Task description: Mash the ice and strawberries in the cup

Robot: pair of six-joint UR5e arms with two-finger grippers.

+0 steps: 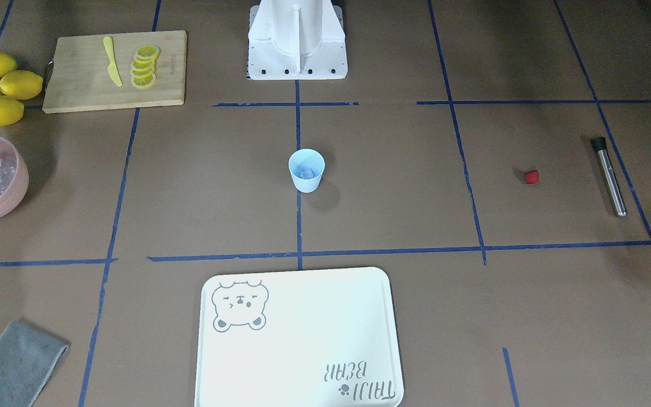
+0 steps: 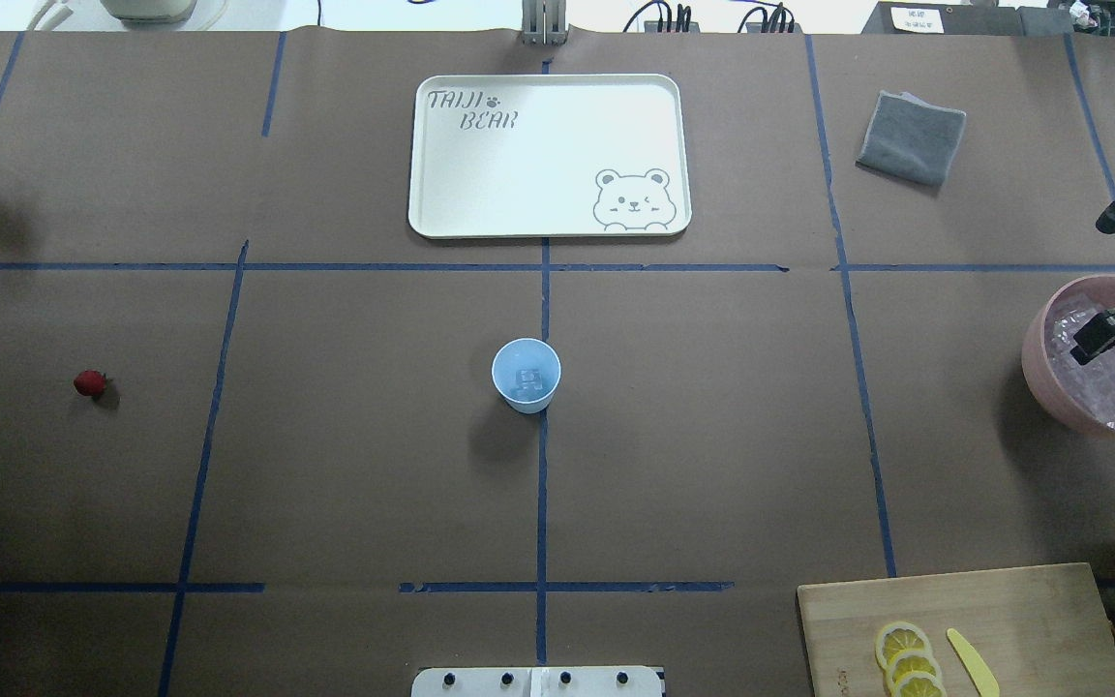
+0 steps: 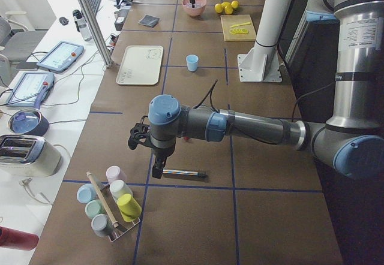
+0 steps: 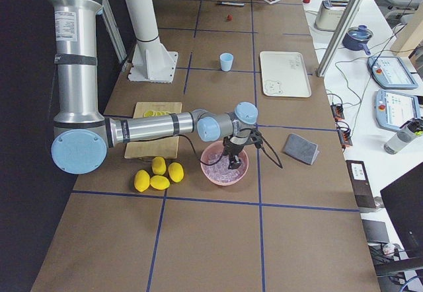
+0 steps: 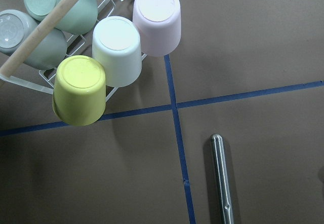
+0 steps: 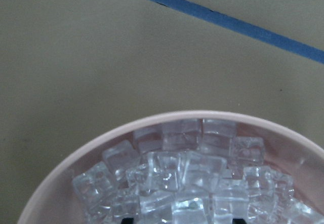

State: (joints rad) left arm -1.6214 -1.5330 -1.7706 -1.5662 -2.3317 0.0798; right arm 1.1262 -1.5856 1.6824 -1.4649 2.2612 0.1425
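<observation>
The pale blue cup point(image 1: 306, 170) stands upright at the table's middle, with an ice cube point(image 2: 526, 378) in it. More ice point(image 6: 177, 168) fills the pink bowl point(image 2: 1037, 358). My right gripper point(image 2: 1090, 347) is down in that bowl; in the right wrist view its two tips point(image 6: 183, 220) stand apart over the cubes, so it is open. The strawberry point(image 1: 531, 177) lies alone on the table, near a steel muddler point(image 1: 609, 176). My left gripper point(image 3: 157, 174) hangs over the muddler point(image 5: 221, 178); it shows only in the exterior left view, so I cannot tell its state.
A white bear tray point(image 2: 548, 155) lies beyond the cup. A wooden board point(image 1: 113, 70) holds lemon slices and a yellow knife, with whole lemons point(image 1: 3, 87) beside it. A grey cloth point(image 2: 909, 137) lies at the far right. A rack of upturned cups point(image 5: 101, 46) stands by the muddler.
</observation>
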